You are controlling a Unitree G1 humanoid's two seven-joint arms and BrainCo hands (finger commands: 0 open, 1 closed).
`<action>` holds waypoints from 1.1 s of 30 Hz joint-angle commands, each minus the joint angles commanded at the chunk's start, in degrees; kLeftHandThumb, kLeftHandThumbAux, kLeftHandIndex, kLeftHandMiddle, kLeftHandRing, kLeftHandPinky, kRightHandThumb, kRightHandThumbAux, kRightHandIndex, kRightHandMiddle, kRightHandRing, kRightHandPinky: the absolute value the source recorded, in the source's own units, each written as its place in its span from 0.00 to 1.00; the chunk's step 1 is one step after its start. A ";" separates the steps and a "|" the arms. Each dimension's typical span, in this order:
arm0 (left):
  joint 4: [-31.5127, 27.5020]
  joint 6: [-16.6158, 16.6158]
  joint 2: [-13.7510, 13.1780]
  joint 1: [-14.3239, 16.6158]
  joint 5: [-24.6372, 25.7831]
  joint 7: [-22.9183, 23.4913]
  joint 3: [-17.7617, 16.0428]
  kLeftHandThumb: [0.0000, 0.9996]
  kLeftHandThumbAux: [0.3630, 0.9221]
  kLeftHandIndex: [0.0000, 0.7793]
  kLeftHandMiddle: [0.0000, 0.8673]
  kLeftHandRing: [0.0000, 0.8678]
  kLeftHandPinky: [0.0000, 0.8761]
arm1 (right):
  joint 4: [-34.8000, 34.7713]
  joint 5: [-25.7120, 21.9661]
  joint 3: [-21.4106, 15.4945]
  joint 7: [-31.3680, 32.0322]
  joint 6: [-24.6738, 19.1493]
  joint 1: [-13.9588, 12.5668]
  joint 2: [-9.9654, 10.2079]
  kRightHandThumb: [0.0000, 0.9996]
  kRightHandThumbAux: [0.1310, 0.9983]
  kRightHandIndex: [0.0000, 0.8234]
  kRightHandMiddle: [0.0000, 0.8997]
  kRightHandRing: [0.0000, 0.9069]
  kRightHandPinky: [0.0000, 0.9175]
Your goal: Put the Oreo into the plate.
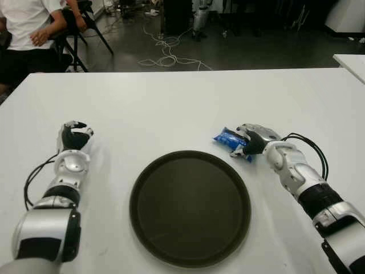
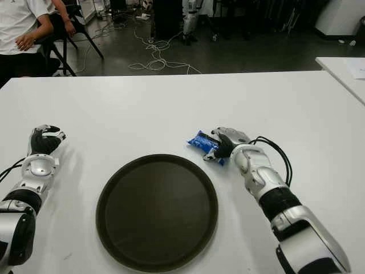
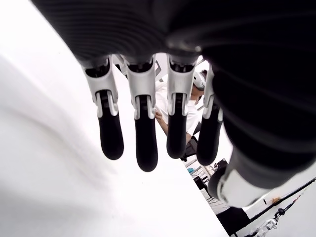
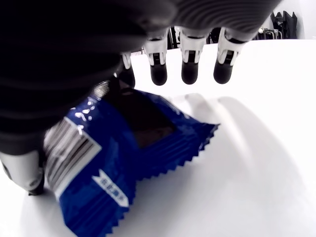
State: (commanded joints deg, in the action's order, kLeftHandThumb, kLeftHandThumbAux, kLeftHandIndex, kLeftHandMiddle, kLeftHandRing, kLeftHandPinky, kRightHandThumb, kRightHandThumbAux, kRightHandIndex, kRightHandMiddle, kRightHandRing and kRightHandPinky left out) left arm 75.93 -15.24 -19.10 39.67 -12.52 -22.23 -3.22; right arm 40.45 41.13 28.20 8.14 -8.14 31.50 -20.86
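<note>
Beside the plate (image 1: 190, 208), your right hand (image 1: 255, 140) lies palm-down over the Oreo packet (image 1: 231, 141), fingers (image 4: 191, 69) extended, not closed. Packet lies flat on the table (image 1: 171, 108), long axis angled toward the plate. Your left hand (image 1: 73, 136) shows left of the plate, fingers relaxed, empty.

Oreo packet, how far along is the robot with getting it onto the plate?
Done: the right hand has reached the blue Oreo packet on the table. In hand: fingers sit over it, no firm grasp visible. Left: lift and place; the plate holds nothing. The left hand shows left of the plate.

Right hand (image 1: 251, 140) covers part of the Oreo pack (image 1: 229, 138); grasp unclear.
</note>
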 joint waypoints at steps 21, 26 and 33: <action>-0.01 0.16 -0.20 -0.01 -0.34 0.21 0.24 0.68 0.64 0.51 0.33 0.37 0.41 | 1.76 -0.25 -0.04 0.18 -0.03 0.75 0.72 0.08 0.56 0.00 0.00 0.00 0.00; -0.04 0.09 -0.20 -0.02 -0.23 0.40 0.17 0.67 0.64 0.51 0.34 0.38 0.40 | 1.93 -0.52 -0.51 -0.94 0.16 0.56 0.89 0.08 0.56 0.00 0.01 0.01 0.04; -0.03 0.17 -0.27 0.00 -0.79 -0.22 0.66 0.67 0.64 0.51 0.34 0.39 0.41 | 2.40 -1.14 -1.29 -3.15 0.21 0.40 1.42 0.04 0.55 0.07 0.11 0.11 0.13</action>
State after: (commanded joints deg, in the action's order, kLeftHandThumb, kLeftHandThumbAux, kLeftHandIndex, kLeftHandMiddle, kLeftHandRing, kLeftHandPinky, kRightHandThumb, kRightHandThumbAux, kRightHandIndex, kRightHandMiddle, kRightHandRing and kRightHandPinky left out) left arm 75.90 -15.07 -19.37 39.67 -13.31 -22.45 -2.56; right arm 42.86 39.99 26.91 4.99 -7.93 31.90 -19.44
